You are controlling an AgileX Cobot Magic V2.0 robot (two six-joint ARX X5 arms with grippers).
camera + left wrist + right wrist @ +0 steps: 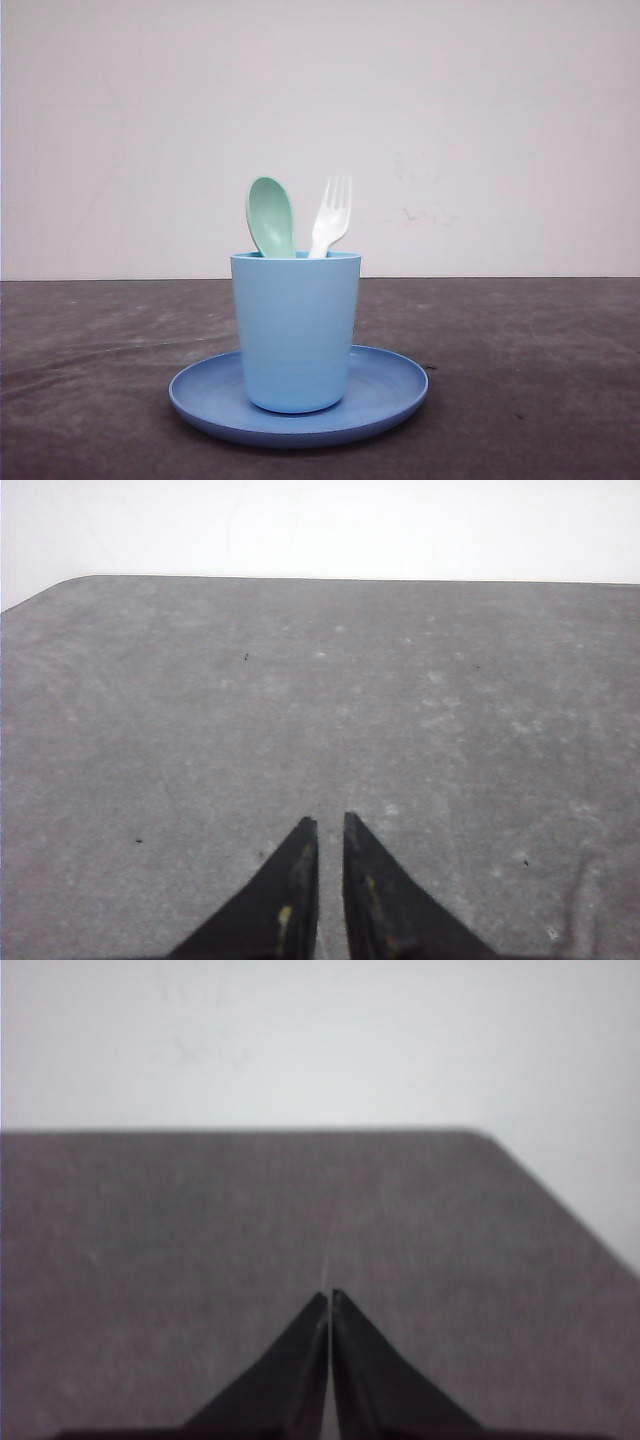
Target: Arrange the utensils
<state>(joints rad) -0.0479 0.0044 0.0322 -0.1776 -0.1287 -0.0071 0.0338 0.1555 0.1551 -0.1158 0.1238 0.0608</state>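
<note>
Spoon (270, 216): upright in cup (296, 335), beside fork (330, 217)
Cup: mid-plate (390, 392)
Left gripper (330, 825): nearly closed, empty, over table (450, 700)
Right gripper (329, 1297): closed, empty

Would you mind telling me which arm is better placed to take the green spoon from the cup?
Probably left: the spoon stands on the left side of the cup, with the fork to its right.
</note>
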